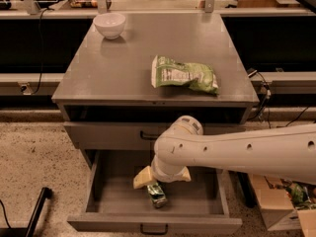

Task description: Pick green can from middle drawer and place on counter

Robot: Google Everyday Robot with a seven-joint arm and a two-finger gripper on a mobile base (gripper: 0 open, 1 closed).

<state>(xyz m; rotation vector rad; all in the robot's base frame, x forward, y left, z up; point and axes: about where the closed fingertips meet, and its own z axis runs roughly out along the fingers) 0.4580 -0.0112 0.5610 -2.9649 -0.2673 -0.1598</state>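
Note:
The green can [158, 195] lies on its side on the floor of the open middle drawer [101, 186], near the middle front. My gripper [160, 177] hangs inside the drawer directly above the can, with its two yellowish fingers [143, 177] spread apart, one to each side. The fingers are just over the can's upper end and do not hold it. The white arm reaches in from the right and hides the drawer's back. The counter [128, 58] is the grey cabinet top above.
A white bowl [109, 24] stands at the counter's back left. A green-and-white snack bag [184, 74] lies on the counter right of centre. The shut upper drawer front [106, 135] is above the open one. A cardboard box [279, 204] sits on the floor at right.

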